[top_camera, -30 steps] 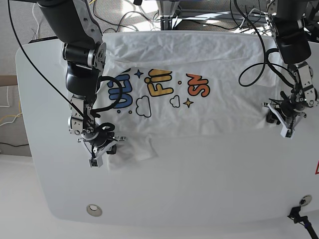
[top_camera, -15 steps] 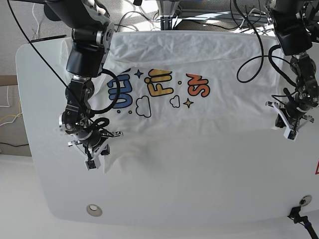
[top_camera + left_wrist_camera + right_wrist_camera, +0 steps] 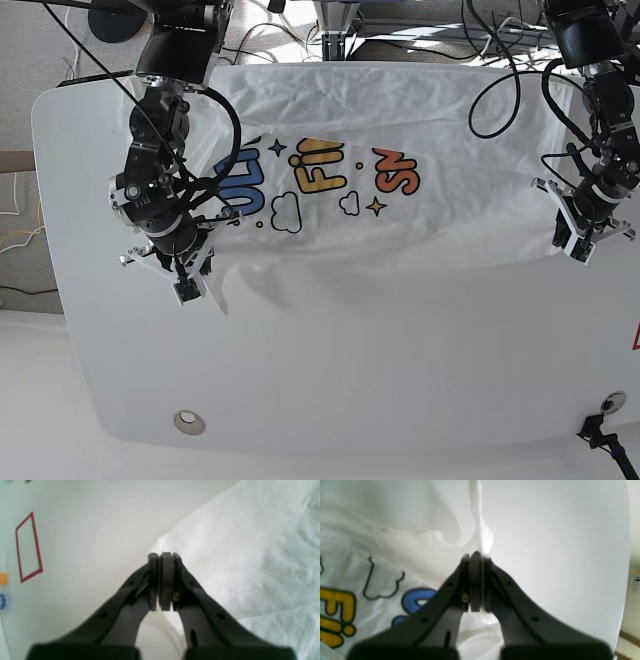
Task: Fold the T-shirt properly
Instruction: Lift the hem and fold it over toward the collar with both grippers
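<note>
The T-shirt [image 3: 400, 130] lies print-up across the table [image 3: 400, 380] toward 12 o'clock. Left pincer [image 3: 585, 248] at 3 o'clock and right pincer [image 3: 188, 288] at 9 o'clock each pinch its hem.

Bright, even daylight fills all three views. In the base view, sunlit patches fall on the floor beyond the white table [image 3: 330, 400], whose surface is nearly washed out, with soft shadows. Both wrist views are soft: the dark fingers [image 3: 166, 580] close to the lens are blurred, and edges curve.
</note>
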You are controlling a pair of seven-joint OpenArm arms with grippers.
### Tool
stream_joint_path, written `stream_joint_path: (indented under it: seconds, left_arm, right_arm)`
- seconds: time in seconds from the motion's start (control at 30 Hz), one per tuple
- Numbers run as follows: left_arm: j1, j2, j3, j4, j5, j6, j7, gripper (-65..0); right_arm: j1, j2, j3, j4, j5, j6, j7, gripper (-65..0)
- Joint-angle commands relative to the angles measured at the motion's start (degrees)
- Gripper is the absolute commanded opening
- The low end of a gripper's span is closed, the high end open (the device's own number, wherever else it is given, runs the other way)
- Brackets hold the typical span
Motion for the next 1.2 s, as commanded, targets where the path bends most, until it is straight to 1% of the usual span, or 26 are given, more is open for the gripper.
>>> stream_joint_path:
  seconds: [0.0, 0.07, 0.1, 0.27, 0.37, 0.47, 0.63, 0.73, 0.9, 0.93, 1.03, 1.13, 1.17]
  left_arm:
    - [-0.1, -1.2, -0.9, 2.0, -0.5, 0.4, -0.8, -65.0]
    - [1.0, -1.2, -1.0, 3.2, -0.5, 0.4, -0.8, -65.0]
    - [1.7, -1.3, -1.0, 3.8, -0.5, 0.4, -0.8, -65.0]
    - [4.2, -1.4, -1.2, 4.1, -0.5, 0.4, -0.8, -65.0]
    - [5.9, -1.4, -3.5, 4.4, -0.5, 0.4, -0.8, -65.0]
    - [7.4, -1.4, -3.7, 4.4, -0.5, 0.4, -0.8, -65.0]
    - [9.8, -1.4, -3.8, 4.4, -0.5, 0.4, -0.8, -65.0]
    - [10.7, -1.4, -3.8, 4.4, -0.4, 0.4, -0.8, -65.0]
    - [11.4, -1.5, -3.8, 4.5, -0.2, 0.4, -0.8, -65.0]
    - [11.5, -1.7, -3.8, 4.4, -0.2, 0.4, -0.8, -65.0]
    - [13.9, -4.3, -3.3, 4.4, -0.3, 0.4, -0.8, -65.0]
    - [14.8, -5.0, -1.6, 4.4, -0.2, 0.4, -0.8, -65.0]
    - [15.4, -5.8, -1.4, 4.4, -0.2, 0.4, -0.8, -65.0]
  right_arm:
    - [0.2, 0.3, -0.1, 5.1, 0.2, -0.1, -2.7, -65.0]
    - [-1.5, 0.3, -0.1, 8.1, 0.2, -0.1, -5.9, -65.0]
    - [-2.5, 0.3, -0.1, 8.9, 0.2, -0.1, -6.2, -65.0]
    - [-6.4, 0.3, -0.1, 9.4, 0.2, -0.1, -6.2, -65.0]
    - [-8.5, 0.5, -0.1, 9.5, 0.2, -0.1, -6.2, -65.0]
    - [-10.2, 0.5, 0.0, 9.5, 0.2, -0.1, -6.2, -65.0]
    - [-11.9, 1.9, 0.0, 9.5, 0.2, -0.1, -6.2, -65.0]
    - [-12.7, 2.1, 0.1, 9.5, 0.0, -0.1, -6.2, -65.0]
    - [-14.4, 3.5, 0.1, 9.5, 0.2, -0.1, -6.3, -65.0]
    - [-14.7, 3.5, 0.1, 9.5, 0.2, -0.1, -6.3, -65.0]
    - [-15.2, 3.5, 0.1, 9.3, 0.2, -0.1, -6.3, -65.0]
    - [-16.0, 3.5, 0.1, 9.2, 0.2, -0.1, -6.3, -65.0]
    - [-16.0, 3.4, 0.1, 9.2, 0.0, -0.1, -6.3, -65.0]
